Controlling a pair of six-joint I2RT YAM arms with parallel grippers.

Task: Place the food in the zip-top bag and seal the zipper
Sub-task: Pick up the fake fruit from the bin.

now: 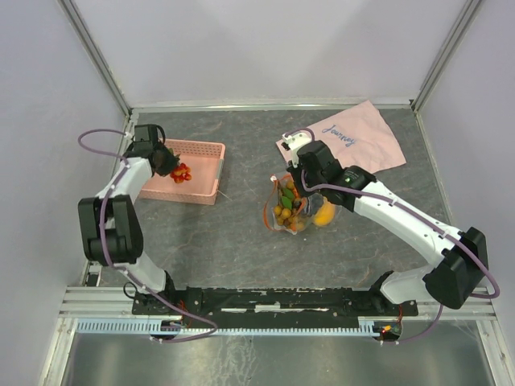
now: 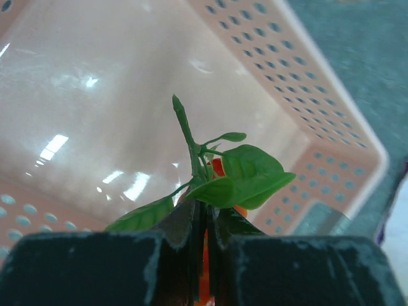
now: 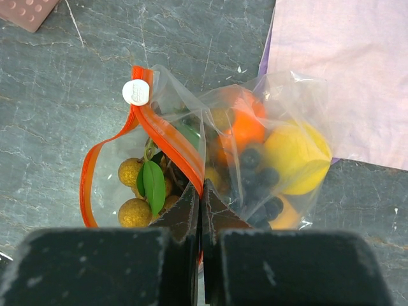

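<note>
The left pincer (image 2: 205, 220) is pressed together on the stem of a leafy sprig (image 2: 245, 175). It holds the sprig above the floor of the pink basket (image 1: 193, 144), with the sprig's tiny red pieces (image 1: 181, 172) hanging inside the basket walls. The basket sits at the far left of the surface (image 1: 241, 249), its left side close to the frame post. Its perforated right wall faces a wide stretch of bare grey surface that runs across to the zip-top bag (image 1: 282, 217). The bag lies near the middle. The right pincer (image 3: 201, 204) is closed on the orange-red zipper (image 3: 169, 140), pinching the right edge of the mouth partway along. From the far end the two strip edges spread apart into a loop on the left, so the mouth gapes there. A white slider (image 3: 136, 92) sits at the far end. Inside the bag are a lemon (image 3: 296, 156), an orange fruit (image 3: 245, 127), dark grapes (image 3: 258, 178) and tan berries (image 3: 131, 172) with a leaf. The pink cloth (image 1: 370, 145) lies at the far right, its edge just beside the bag. The near strip of surface in front of the bag is bare.
</note>
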